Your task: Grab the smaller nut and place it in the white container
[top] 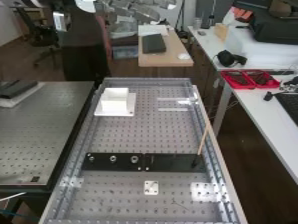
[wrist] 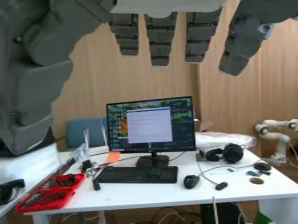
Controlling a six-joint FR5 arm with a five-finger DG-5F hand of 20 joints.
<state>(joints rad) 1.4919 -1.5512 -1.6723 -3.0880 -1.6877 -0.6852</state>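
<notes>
The hand [top: 136, 9] hangs high over the far part of the perforated bench [top: 146, 132], well apart from everything on it. Its fingers are open — extended and loosely spread, with nothing between them and the thumb.

The smaller nut [top: 91, 159] stands on the flat black bar [top: 173, 163], near the bar's left end and close to the bench's left edge. Beside it in the row come the larger nut [top: 113, 158] and then the bearing [top: 134, 159], all apart.

The white container [top: 116, 101] sits on a white plate [top: 106, 112] near the bench's far left corner. At the right edge a thin stick [top: 203, 140] leans, its dark lower end apparently touching the bar.

In the wrist view, a monitor [wrist: 149, 125] stands toward the far edge of a white desk [wrist: 136, 195] — keyboard [wrist: 136, 174] and mouse [wrist: 191, 181] before it, red trays [wrist: 50, 195] by a near corner.
</notes>
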